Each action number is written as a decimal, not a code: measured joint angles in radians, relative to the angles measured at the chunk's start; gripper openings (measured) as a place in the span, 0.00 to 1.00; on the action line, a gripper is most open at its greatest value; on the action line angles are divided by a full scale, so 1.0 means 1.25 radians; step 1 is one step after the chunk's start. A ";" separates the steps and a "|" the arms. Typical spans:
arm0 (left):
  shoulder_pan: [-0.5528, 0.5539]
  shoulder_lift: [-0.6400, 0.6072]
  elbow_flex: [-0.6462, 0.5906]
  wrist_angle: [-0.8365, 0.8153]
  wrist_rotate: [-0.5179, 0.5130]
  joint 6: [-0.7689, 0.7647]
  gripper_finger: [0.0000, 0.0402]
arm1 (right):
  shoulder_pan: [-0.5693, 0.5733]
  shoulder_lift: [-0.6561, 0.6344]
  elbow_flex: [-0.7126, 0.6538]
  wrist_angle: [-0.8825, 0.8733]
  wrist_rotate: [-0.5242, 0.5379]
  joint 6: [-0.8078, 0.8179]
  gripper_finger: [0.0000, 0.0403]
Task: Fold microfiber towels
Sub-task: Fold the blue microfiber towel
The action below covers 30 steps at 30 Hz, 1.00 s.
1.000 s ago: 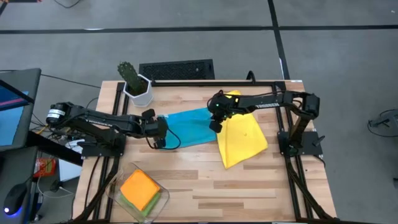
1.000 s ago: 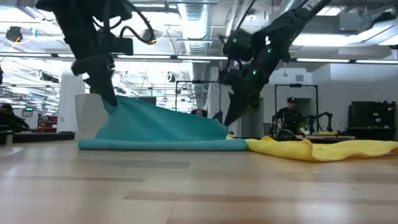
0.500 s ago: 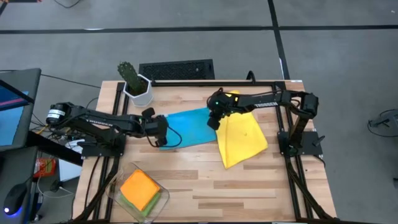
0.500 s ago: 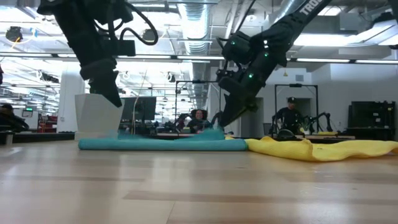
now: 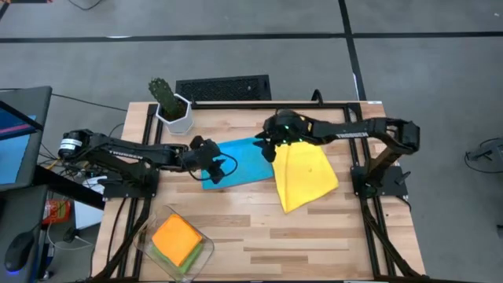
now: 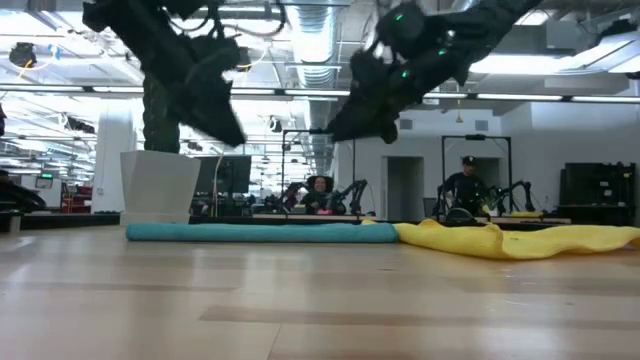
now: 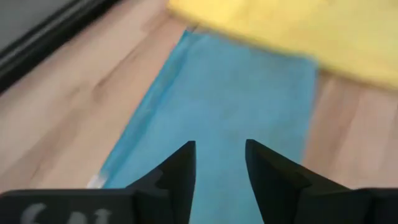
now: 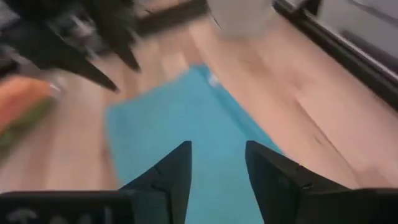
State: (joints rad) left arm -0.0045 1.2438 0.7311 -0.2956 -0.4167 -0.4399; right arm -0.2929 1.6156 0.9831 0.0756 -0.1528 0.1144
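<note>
The light blue towel (image 5: 240, 161) lies flat on the wooden table, a low folded strip in the low view (image 6: 260, 232). The yellow towel (image 5: 306, 177) lies spread to its right, one edge beside it (image 6: 520, 238). My left gripper (image 5: 214, 161) hangs open above the blue towel's left end (image 7: 219, 158). My right gripper (image 5: 263, 148) hangs open above its right end (image 8: 217, 162). Both sets of fingers are clear of the cloth in the low view: left (image 6: 235, 135), right (image 6: 335, 130). An orange towel (image 5: 177, 236) rests folded on a green one.
A clear tray (image 5: 206, 245) at the near left holds the orange and green towels. A cactus in a white pot (image 5: 173, 110) stands at the far left corner. Bare wood (image 5: 314, 236) stretches along the near right of the table.
Both grippers have opened and let go of the blue towel's raised edge. That edge has dropped, and the towel now lies flat and folded over. Both grippers have then risen and tipped upward, clear of the cloth.
</note>
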 joint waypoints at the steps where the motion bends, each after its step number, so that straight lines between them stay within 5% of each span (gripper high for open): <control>1: -0.007 0.000 0.000 0.020 -0.007 0.005 0.31 | 0.008 -0.012 -0.023 0.033 -0.003 0.013 0.43; 7: -0.061 -0.001 -0.057 0.178 -0.024 -0.063 0.19 | 0.098 -0.020 -0.191 0.271 -0.005 0.083 0.38; 13: -0.140 0.004 -0.231 0.417 -0.088 -0.212 0.02 | 0.188 0.053 -0.268 0.409 0.078 0.127 0.19; 19: -0.167 0.004 -0.302 0.420 -0.086 -0.329 0.01 | 0.219 0.169 -0.268 0.416 0.101 0.186 0.03; 30: -0.212 0.082 -0.301 0.413 -0.072 -0.355 0.00 | 0.235 0.254 -0.265 0.455 0.130 0.249 0.04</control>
State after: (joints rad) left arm -0.2698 1.3468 0.3553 0.2207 -0.5064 -0.8831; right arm 0.0008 1.9327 0.6514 0.6449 0.0101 0.4257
